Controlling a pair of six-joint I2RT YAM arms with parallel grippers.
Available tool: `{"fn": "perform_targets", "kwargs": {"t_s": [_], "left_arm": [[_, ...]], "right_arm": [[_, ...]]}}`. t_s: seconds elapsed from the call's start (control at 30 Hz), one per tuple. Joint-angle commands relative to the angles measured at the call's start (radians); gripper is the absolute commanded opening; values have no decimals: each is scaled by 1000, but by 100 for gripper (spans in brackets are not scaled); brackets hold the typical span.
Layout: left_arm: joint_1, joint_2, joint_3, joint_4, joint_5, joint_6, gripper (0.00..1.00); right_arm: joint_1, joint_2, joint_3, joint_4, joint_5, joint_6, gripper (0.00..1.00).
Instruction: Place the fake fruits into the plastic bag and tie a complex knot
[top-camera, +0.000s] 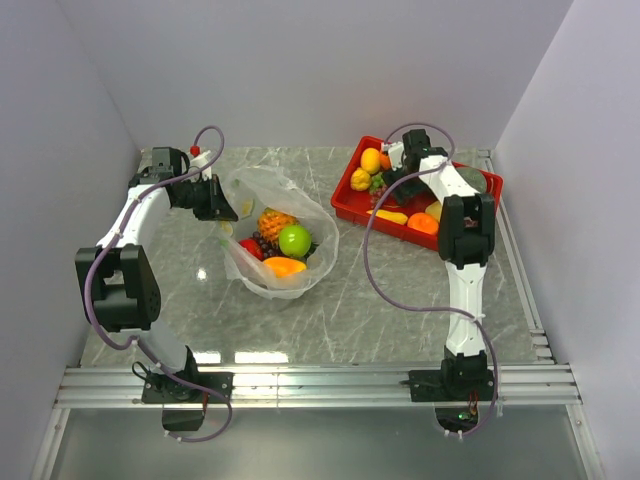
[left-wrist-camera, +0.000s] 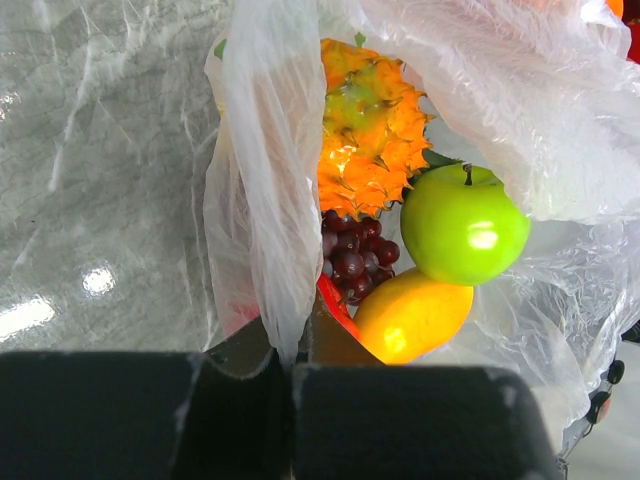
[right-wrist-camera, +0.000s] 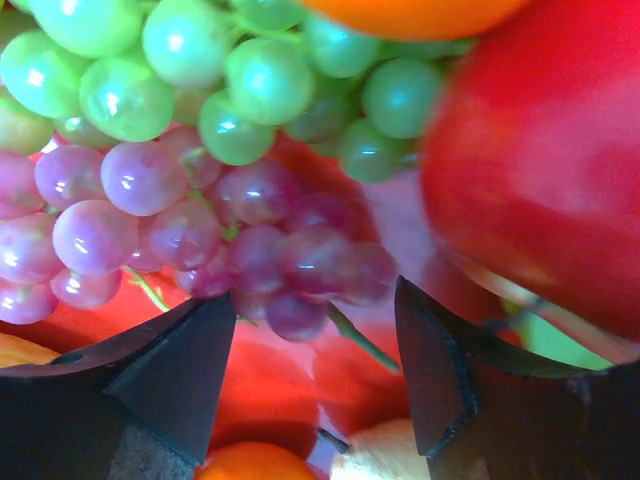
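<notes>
Left gripper (top-camera: 214, 203) is pinching the bag (top-camera: 256, 182) by its left rim, jaws closed tight on a fold of film. The wrist view is showing plastic running down btwn the two pads (left-wrist-camera: 400, 420). It's holding that edge up and out so the mouth is gaping toward the tray (top-camera: 489, 181), prob. so fruit can be dropped in w/o a second hand fussing w/ the film. The bag is sitting on the table (top-camera: 400, 300), left of centre. It's already carrying a horned melon, green apple (top-camera: 294, 240), dark grapes (top-camera: 264, 243) and an orange-yellow fruit (top-camera: 285, 266), all resting at the bottom and weighing it down.

Right gripper (top-camera: 392, 178) is reaching into the tray at far right, jaws standing wide apart w/ nothing gripped. Its wrist cam is looking straight at purple grapes (right-wrist-camera: 190, 230), w/ green grapes (right-wrist-camera: 230, 80) above and a big red fruit (right-wrist-camera: 540, 180) beside. The fingers (right-wrist-camera: 150, 380) are lining up either side of the bunch's low end, so that's looking like the next pick.

Several fruits (top-camera: 370, 160) are waiting in the tray, so loading is approx. half done and there's no knot yet. Risk: the grapes are glossy and lumpy, so the bunch may be slipping or dragging neighbours along.
</notes>
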Motion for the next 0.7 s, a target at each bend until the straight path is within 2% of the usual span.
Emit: {"fn": "perform_targets", "kwargs": {"t_s": [0.0,0.1,0.13,0.2,0.23,0.27,0.67], "left_arm": [[3,2,30,1,25,18,5],[5,2,34,2,30,12,5],[3,2,34,1,31,12,5],[5,2,40,-2,30,15,4],[3,2,40,-4,27,16,4],[3,-1,40,-4,27,15,4],[5,-17,53,-18,30,21,4]], "right_arm": [[-1,8,27,-23,-64,-35,69],[-1,-5,0,-26,-100,-44,50],[-6,-8,-9,-24,-106,-44,36],[-9,-15,-9,-32,-113,-44,21],[-13,-19,-8,-47,-118,-40,6],[-13,-27,-11,-49,-113,-35,0],[-69,-323,-132,-38,-150,10,0]]}}
